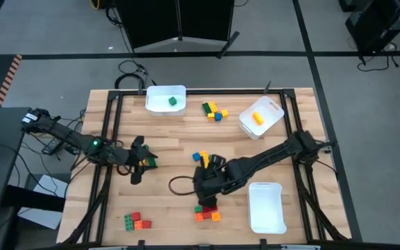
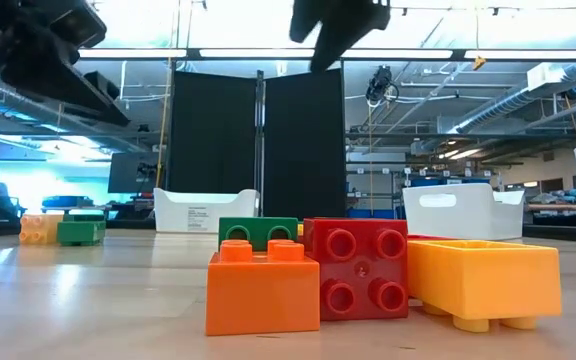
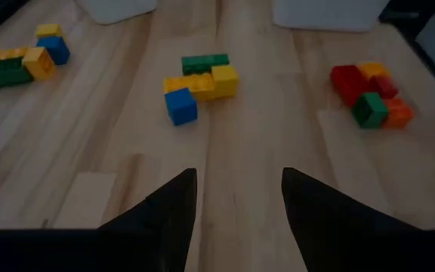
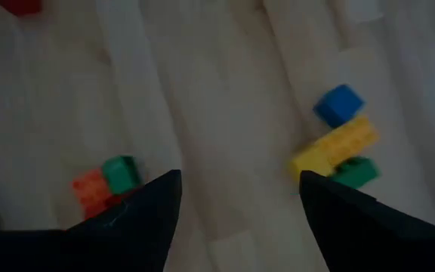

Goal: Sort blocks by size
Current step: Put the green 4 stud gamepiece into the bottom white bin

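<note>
Closest to the low camera sit an orange block (image 2: 263, 292), a red block (image 2: 358, 268) and a yellow block (image 2: 483, 283), pressed side by side, with a green block (image 2: 258, 231) just behind them. From above, this cluster lies near the table's front edge, under the right gripper (image 1: 207, 182), which hovers over bare wood with its fingers spread and nothing between them. Just beyond it lies a small group of blue, yellow and green blocks (image 1: 199, 158). Another heap (image 1: 137, 221) rests at the front left, and a third (image 1: 214, 110) at the back between two white bins (image 1: 165, 99). One green brick (image 1: 173, 101) lies in the back left bin; something yellow, probably a brick (image 1: 257, 118), lies in the tilted bin (image 1: 261, 116). A third bin (image 1: 267, 207) stands front right. The left gripper (image 1: 141, 161) waits left of centre, fingers parted and empty.
</note>
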Robot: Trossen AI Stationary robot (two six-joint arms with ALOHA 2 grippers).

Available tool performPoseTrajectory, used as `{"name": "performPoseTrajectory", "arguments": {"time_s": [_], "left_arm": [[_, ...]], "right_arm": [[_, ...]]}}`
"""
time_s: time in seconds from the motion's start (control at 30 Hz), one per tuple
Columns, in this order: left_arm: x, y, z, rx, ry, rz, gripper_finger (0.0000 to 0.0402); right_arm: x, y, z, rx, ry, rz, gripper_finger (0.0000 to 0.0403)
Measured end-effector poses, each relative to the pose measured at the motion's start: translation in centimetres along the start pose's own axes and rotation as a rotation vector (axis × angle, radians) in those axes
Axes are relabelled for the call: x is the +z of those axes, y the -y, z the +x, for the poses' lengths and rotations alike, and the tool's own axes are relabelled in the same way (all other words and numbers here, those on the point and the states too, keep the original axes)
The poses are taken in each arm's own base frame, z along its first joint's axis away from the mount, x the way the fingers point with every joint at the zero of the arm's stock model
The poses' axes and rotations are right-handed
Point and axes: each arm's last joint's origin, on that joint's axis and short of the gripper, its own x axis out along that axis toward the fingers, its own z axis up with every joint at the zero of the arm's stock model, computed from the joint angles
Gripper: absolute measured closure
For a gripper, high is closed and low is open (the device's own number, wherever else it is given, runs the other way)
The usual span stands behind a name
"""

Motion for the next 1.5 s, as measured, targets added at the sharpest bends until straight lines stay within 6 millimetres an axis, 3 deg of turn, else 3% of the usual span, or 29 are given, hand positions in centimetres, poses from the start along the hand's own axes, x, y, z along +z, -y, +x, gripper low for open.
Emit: {"name": "performPoseTrajectory", "arguments": {"time_s": [0.37,0.83,1.13,1.5], "left_arm": [[-0.6,-0.1,-0.1,-0.009,-0.066,0.029,0.0198],[-0.8,-0.1,-0.1,-0.025,-0.083,0.043,0.0198],[-0.8,-0.1,-0.1,-0.025,-0.083,0.043,0.0198],[-0.7,-0.1,-0.1,-0.024,-0.081,0.023,0.0198]], "right_arm": [[0.5,-2.2,3.9,0.028,-0.151,0.066,0.0124],[-1.9,-5.3,9.5,0.119,-0.276,-0.198,0.0125],[-1.6,-6.4,9.0,0.178,-0.188,-0.256,0.0132],[-1.9,-6.3,10.9,0.234,-0.177,-0.305,0.0134]]}}
